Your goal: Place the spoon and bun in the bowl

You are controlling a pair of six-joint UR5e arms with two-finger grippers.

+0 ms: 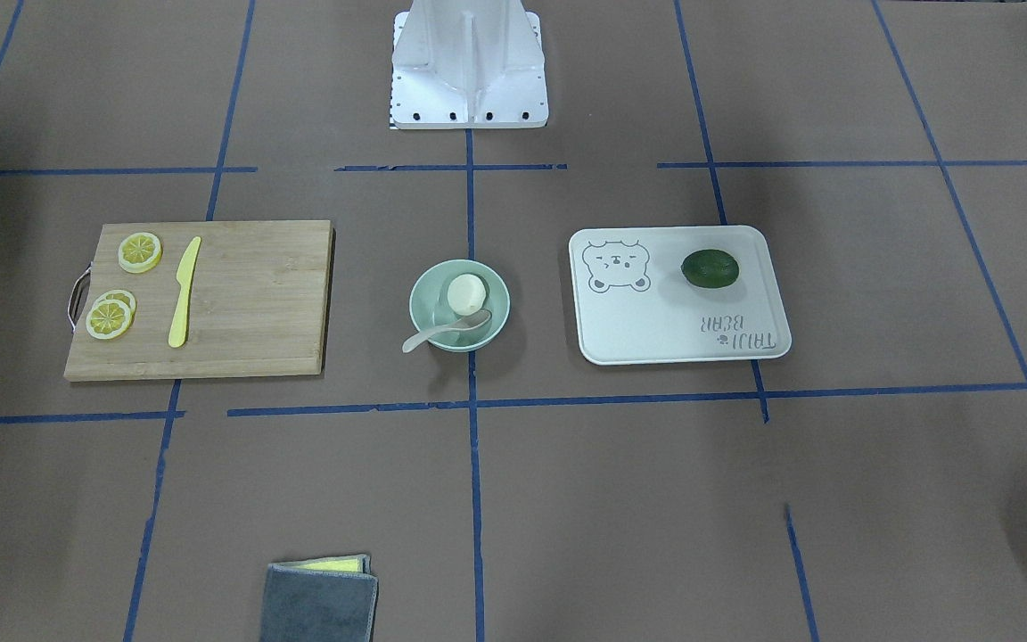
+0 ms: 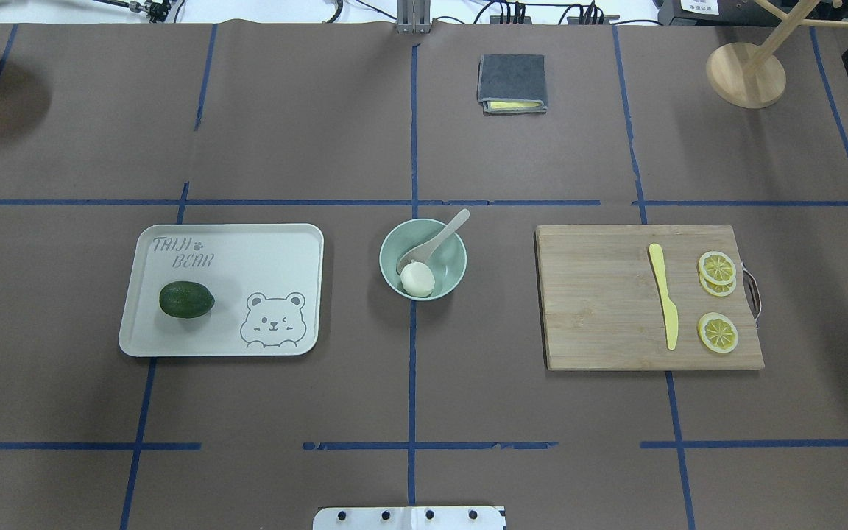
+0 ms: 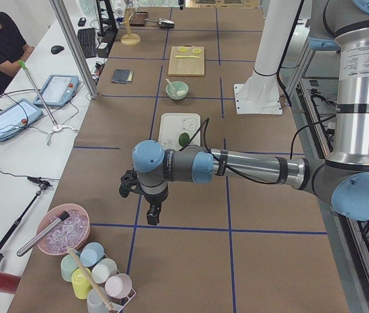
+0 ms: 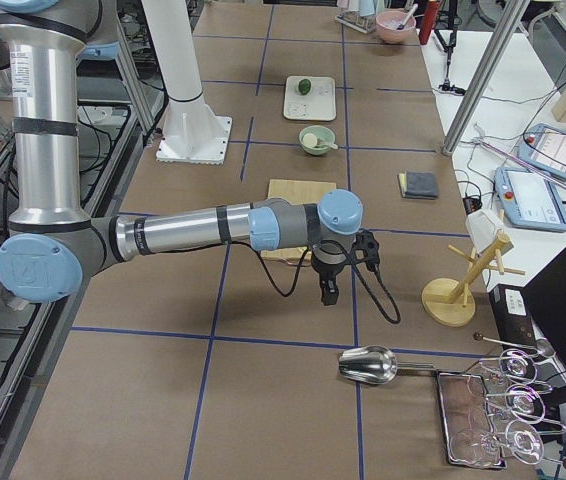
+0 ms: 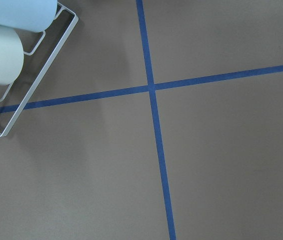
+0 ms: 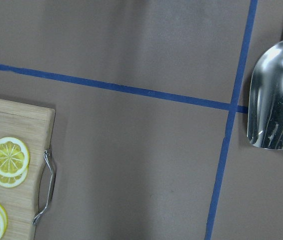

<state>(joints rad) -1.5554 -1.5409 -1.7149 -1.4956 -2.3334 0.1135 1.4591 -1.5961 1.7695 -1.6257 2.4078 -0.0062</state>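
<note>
The mint-green bowl (image 2: 453, 274) stands at the table's middle, also in the front-facing view (image 1: 429, 314). The white bun (image 2: 418, 279) lies inside it (image 1: 466, 292). The pale spoon (image 2: 440, 236) rests with its scoop in the bowl and its handle over the rim (image 1: 439, 333). My left gripper (image 3: 152, 215) shows only in the exterior left view, far from the bowl over bare table; I cannot tell if it is open. My right gripper (image 4: 329, 294) shows only in the exterior right view, past the cutting board; I cannot tell its state.
A white bear-printed tray (image 2: 247, 250) holds a green avocado (image 2: 186, 299). A wooden cutting board (image 2: 601, 309) carries a yellow knife (image 2: 664, 305) and lemon slices (image 2: 717, 268). A grey cloth (image 2: 511, 82), a metal scoop (image 6: 276, 95) and a rack of cups (image 5: 6, 55) lie near the edges.
</note>
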